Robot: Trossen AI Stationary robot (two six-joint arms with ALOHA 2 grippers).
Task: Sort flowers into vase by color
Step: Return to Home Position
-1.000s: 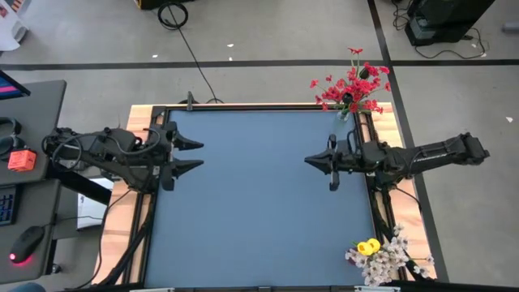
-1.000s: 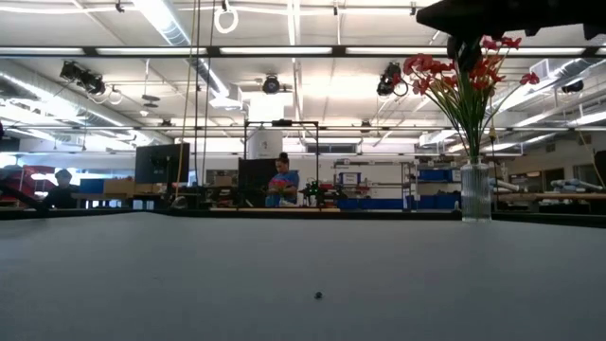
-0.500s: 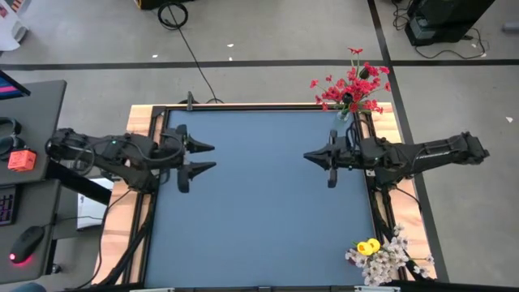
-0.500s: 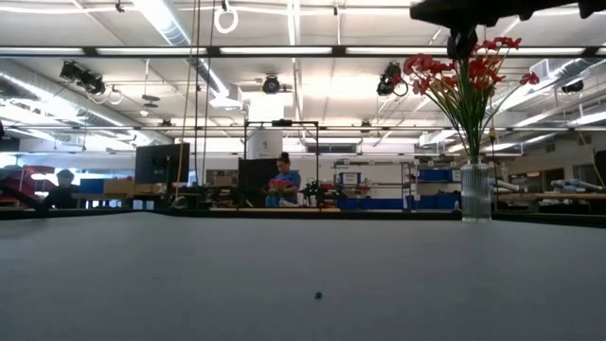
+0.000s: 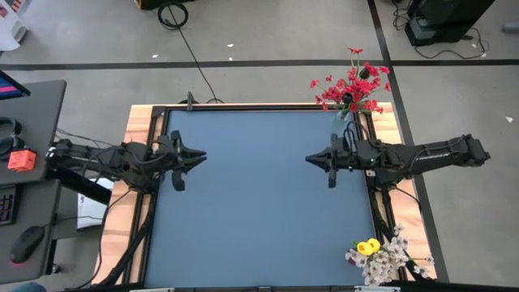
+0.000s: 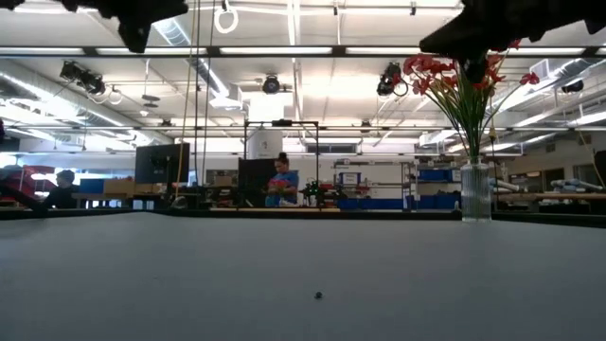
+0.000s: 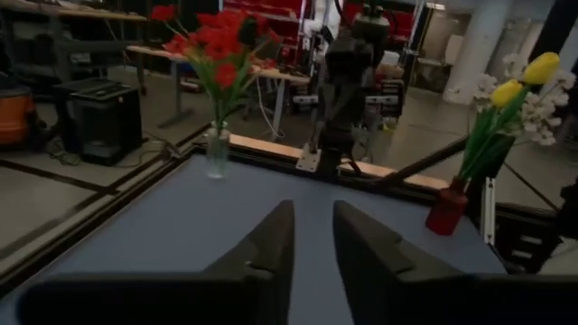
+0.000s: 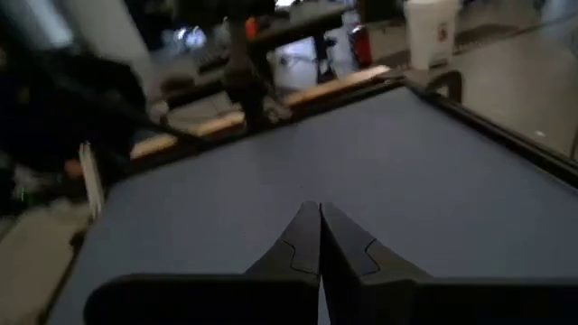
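Observation:
Red flowers (image 5: 350, 85) stand in a clear glass vase (image 6: 475, 192) at the table's far right corner; their stems stick into it. Yellow tulips (image 5: 369, 246) and whitish-pink blossoms (image 5: 393, 253) stand together in a red vase (image 7: 446, 209) at the near right corner. My left gripper (image 5: 201, 156) hovers level over the left side of the blue mat, its fingers (image 7: 271, 244) a narrow gap apart with nothing between them. My right gripper (image 5: 308, 159) hovers over the right side, shut and bare, its tips together in the right wrist view (image 8: 319, 209). No flower lies on the mat.
The blue mat (image 5: 259, 211) is framed by a black rail and wooden borders (image 5: 130, 203). A desk with a keyboard and an orange object (image 5: 22, 159) stands left of the table. People sit far off in the room (image 6: 282, 180).
My left gripper has sunk toward the table, so its arm now shows at the top left of the low view, and its fingers have drawn from wide apart to a narrow gap. My right gripper has stayed in place and tipped its fingers a little downward.

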